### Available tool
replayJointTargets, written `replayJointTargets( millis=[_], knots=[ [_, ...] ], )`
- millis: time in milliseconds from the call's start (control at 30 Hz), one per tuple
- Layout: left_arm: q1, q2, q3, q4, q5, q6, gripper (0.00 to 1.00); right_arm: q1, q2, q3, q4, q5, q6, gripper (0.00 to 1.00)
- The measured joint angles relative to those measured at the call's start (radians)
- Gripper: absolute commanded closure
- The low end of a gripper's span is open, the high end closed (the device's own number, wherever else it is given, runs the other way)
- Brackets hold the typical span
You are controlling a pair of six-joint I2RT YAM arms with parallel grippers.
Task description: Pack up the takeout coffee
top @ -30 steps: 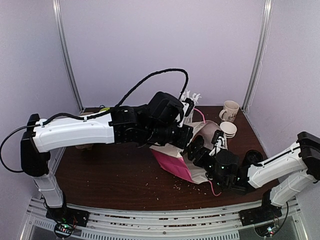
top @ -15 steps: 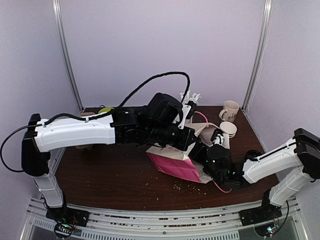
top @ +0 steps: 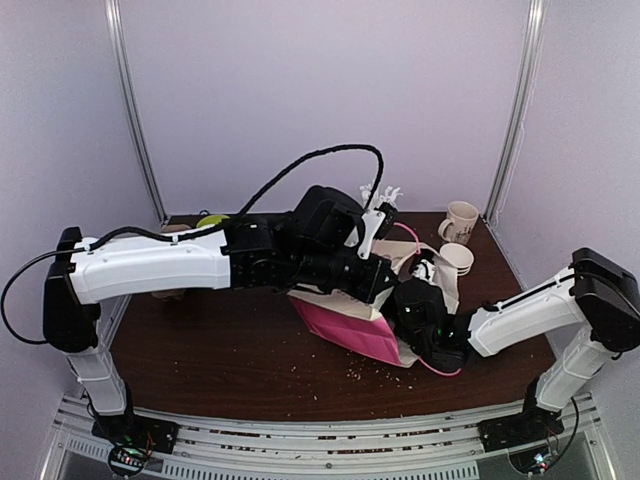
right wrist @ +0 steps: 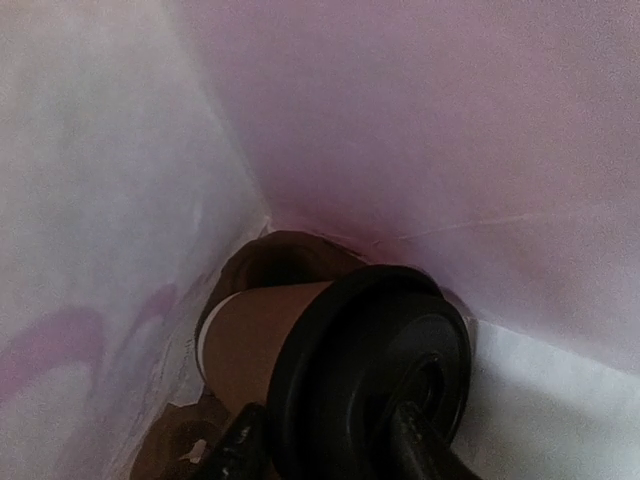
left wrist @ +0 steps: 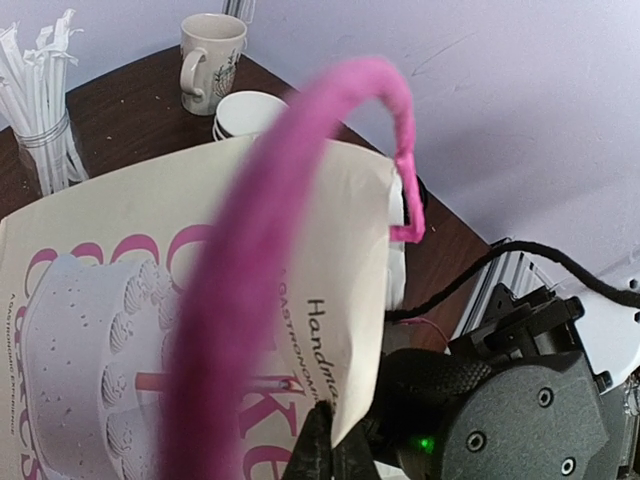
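The takeout coffee (right wrist: 255, 335), a brown paper cup with a black lid (right wrist: 370, 370), lies on its side inside the paper bag (top: 350, 330). My right gripper (right wrist: 325, 425) reaches into the bag's mouth. One finger stands by the lid's rim and the other against the lid's top face. Whether they pinch it does not show. From above, the right gripper's tips are hidden in the bag. My left gripper (left wrist: 335, 440) is shut on the bag's cream upper edge (left wrist: 350, 300) and holds the mouth up. The pink handle (left wrist: 300, 180) arches over it.
A cream mug (top: 460, 218) and a stack of white cups (top: 456, 258) stand at the back right. A jar of white straws (top: 380, 195) is behind the bag. Crumbs dot the brown table (top: 220, 350) near the front.
My right arm has pushed left, deeper into the bag's mouth, and its jaws have narrowed. The bag has shifted slightly left. The left gripper keeps its hold.
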Motion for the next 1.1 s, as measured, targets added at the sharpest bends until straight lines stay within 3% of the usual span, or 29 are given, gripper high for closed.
replayJointTargets(
  millis=[233,500,1100],
  knots=[
    [0.002,-0.029,-0.018,0.004,-0.016,0.008,1.00,-0.004,-0.005,0.000,0.044,-0.040,-0.101,0.85],
    [0.002,-0.070,-0.046,0.002,-0.085,-0.006,1.00,-0.008,-0.077,-0.038,0.031,-0.130,-0.172,0.99],
    [0.038,-0.134,-0.176,0.008,-0.188,-0.037,1.00,-0.008,-0.375,-0.142,-0.112,-0.322,-0.248,1.00]
  ],
)
